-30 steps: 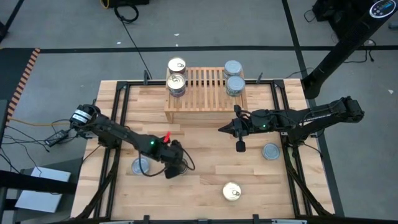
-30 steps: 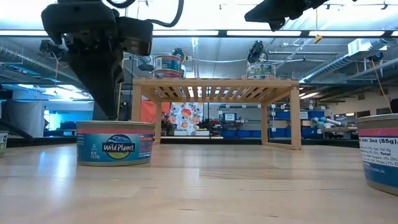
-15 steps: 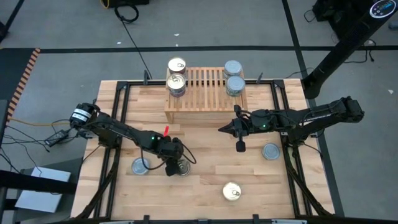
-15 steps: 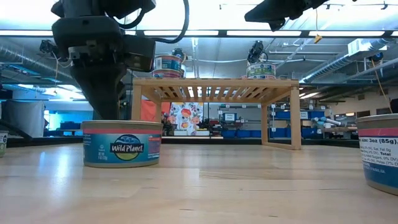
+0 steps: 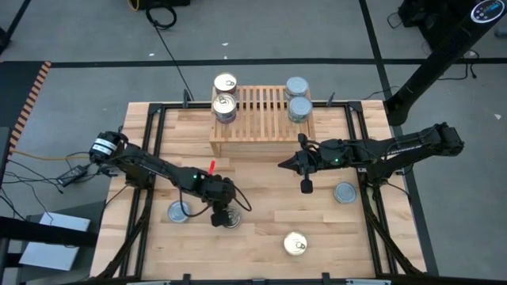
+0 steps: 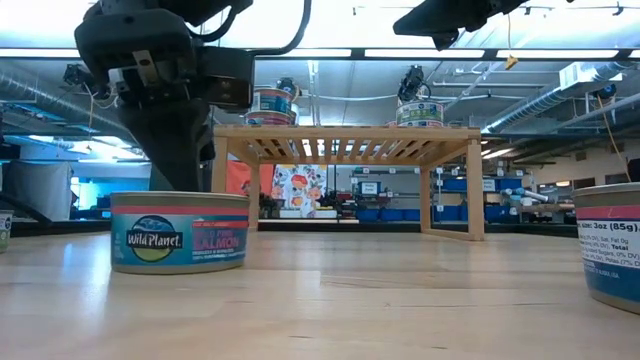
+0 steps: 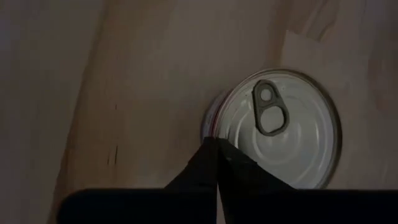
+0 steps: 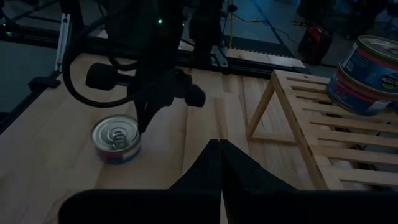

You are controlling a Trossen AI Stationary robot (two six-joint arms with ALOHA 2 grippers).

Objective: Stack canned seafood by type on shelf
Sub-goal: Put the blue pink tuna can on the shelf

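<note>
A silver-topped tin [image 7: 273,124] with a pull tab stands on the plank table [image 5: 261,198], also seen in the high view [image 5: 230,220] and the low view [image 6: 180,232]. My left gripper [image 7: 217,142] is shut, pointing down at the tin's rim [image 5: 218,215]. My right gripper [image 5: 282,165] is shut and hovers in front of the shelf [image 5: 261,119]. On the shelf, gold-topped tins [image 5: 225,95] stand at its left end and silver-topped tins [image 5: 298,96] at its right end. My left gripper meets the tin with its shut fingertips [image 7: 211,155] at the top rim [image 7: 210,124], on the side away from the pull tab. The fingers come from above, pointing down [image 8: 140,118]. The tin stands flat on the table. Whether they press on the top or against the side, I cannot tell.
Loose on the table are a silver-topped tin [image 5: 179,211] near the left edge, another [image 5: 345,192] on the right, and a gold-topped tin [image 5: 295,244] near the front edge, large in the low view [image 6: 610,245]. Bare planks lie between the shelf and these tins.
The tin at my left gripper has turned about on the table, its label swinging round, and has slid a little toward the near edge. My left gripper has shifted with it, closing and still pointing down.
</note>
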